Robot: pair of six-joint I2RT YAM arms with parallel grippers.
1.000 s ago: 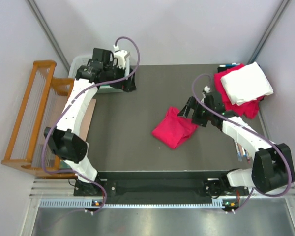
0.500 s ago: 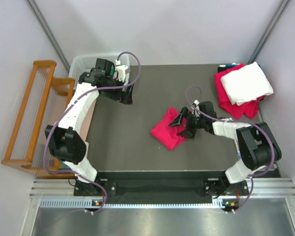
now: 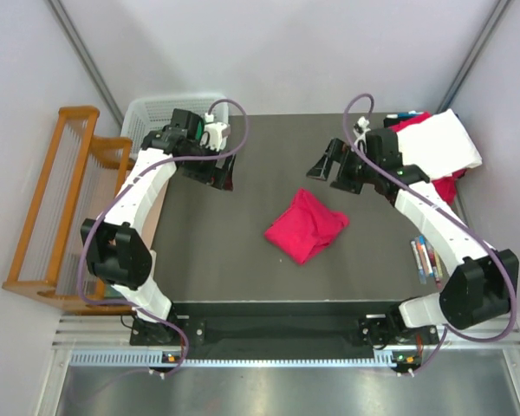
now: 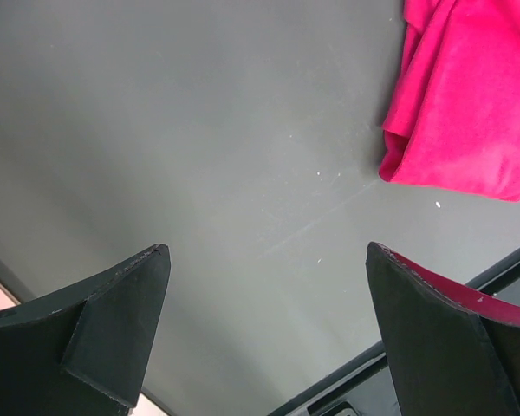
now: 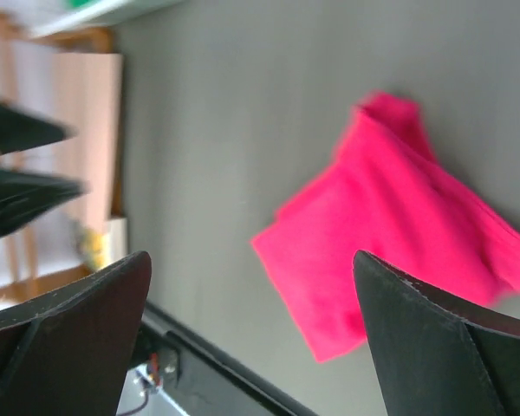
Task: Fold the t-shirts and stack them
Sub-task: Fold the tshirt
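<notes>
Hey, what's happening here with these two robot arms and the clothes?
Two arms are folding and stacking t-shirts. Right now neither holds anything: the left fingers and the right fingers stand open above the table. A crimson-pink shirt lies loosely folded mid-table between them. At the far right corner a white shirt sits on a second pink shirt.

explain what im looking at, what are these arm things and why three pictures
This is a robot: a left arm and a right arm bolted at the near edge of a table. The wide picture looks down from above; the other two come from a camera on each wrist, so the black wedges are that arm's own fingers. The left gripper and right gripper are open, holding nothing. A crimson-pink t-shirt lies mid-table. A white t-shirt lies on more crimson cloth far right. A white basket and pens sit at the edges.
</notes>
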